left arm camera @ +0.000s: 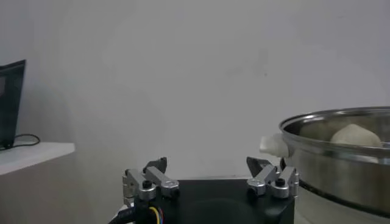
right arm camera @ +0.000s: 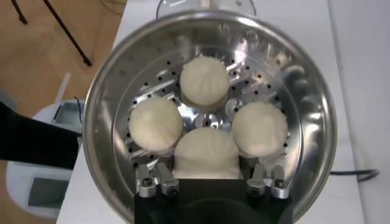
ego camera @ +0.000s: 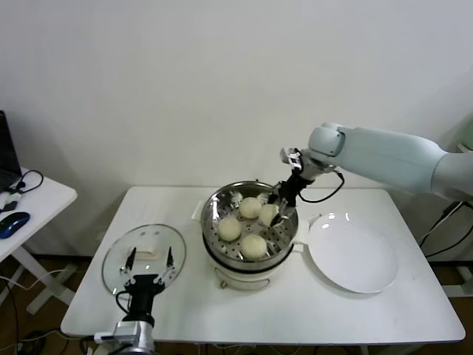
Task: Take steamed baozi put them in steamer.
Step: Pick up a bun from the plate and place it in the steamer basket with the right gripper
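1. Gripping one steamed baozi (right arm camera: pixel 206 153), the right gripper (ego camera: pixel 272 209) has its jaws closed on the bun's two sides, inside the steamer (ego camera: pixel 214 214) on its right side.
2. Three more buns sit on the perforated floor: one (right arm camera: pixel 205 81) on the far side from the gripper, one (right arm camera: pixel 155 123) and one (right arm camera: pixel 260 128) to either side, all packed close around the held bun.
3. The right arm (ego camera: pixel 384 159) reaches in from the table's right side, wrist bent down over the steamer's rim.
4. The steamer stands near the middle of the table (ego camera: pixel 355 310), towards its back edge.
5. The left gripper (ego camera: pixel 148 279) rests at the table's front-left, jaws wide apart and holding nothing, just over the near edge of a glass lid (ego camera: pixel 144 251).
6. A white plate (ego camera: pixel 353 255) lies just right of the steamer, bare; open table surface runs along the front edge.
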{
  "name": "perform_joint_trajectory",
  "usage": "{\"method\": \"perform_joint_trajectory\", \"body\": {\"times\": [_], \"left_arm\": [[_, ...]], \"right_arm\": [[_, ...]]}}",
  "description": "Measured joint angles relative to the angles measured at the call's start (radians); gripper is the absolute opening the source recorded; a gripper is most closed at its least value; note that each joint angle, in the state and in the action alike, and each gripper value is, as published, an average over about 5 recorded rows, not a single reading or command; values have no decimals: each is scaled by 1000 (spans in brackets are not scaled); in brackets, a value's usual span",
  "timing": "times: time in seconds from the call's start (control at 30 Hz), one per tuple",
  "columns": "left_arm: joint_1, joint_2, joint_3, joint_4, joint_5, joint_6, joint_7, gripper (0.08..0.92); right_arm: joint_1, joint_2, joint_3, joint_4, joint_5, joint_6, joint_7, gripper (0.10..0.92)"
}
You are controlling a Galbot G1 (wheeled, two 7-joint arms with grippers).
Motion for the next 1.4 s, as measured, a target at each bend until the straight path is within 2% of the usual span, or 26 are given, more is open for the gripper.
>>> {"method": "perform_joint_trajectory", "body": {"times": [0.8, 0.9, 1.13, 1.4], "left_arm": [[-27, -2, 29, 8, 0, 11, -17, 823], [-29, -2, 30, 9, 0, 11, -17, 823], [-28, 1, 29, 9, 0, 12, -17, 823], [-29, 3, 29, 9, 0, 12, -17, 823]], "right_arm": [[-44, 53, -9, -67, -92, 5, 0, 716], [-47, 57, -9, -68, -97, 6, 0, 726], [-50, 60, -9, -66, -103, 9, 2, 816], [-34, 51, -2, -50, -96, 13, -3, 823]]}}
